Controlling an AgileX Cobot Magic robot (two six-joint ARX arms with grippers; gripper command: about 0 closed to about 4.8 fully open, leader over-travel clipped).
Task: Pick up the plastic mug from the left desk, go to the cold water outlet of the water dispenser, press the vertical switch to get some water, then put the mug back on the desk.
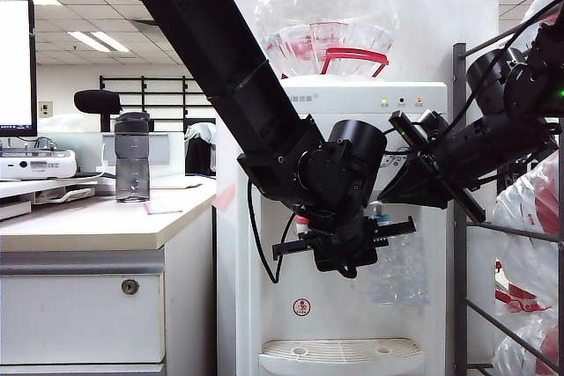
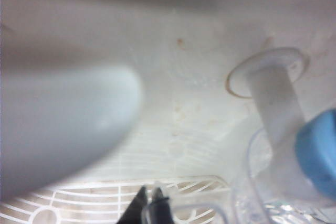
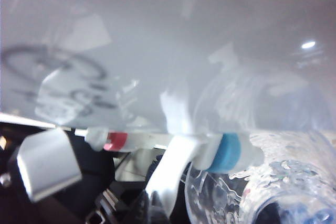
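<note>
White water dispenser (image 1: 352, 217): left gripper (image 1: 348, 244) clenched on plastic mug (image 1: 397, 261) handle under blue tap (image 3: 227, 153); thin, light, crushable. Right gripper (image 1: 414, 143) state unclear.

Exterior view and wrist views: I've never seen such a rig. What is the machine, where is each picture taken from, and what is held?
It is a robot with two black arms, each ending in a two-finger gripper. The exterior view comes from a camera off the arms, facing the water dispenser; the other two come from cameras on the wrists. The left gripper is shut on the plastic mug, under the cold water outlet. The right gripper is by the taps; its jaws are unclear. A dark bottle stands on the left desk.
</note>
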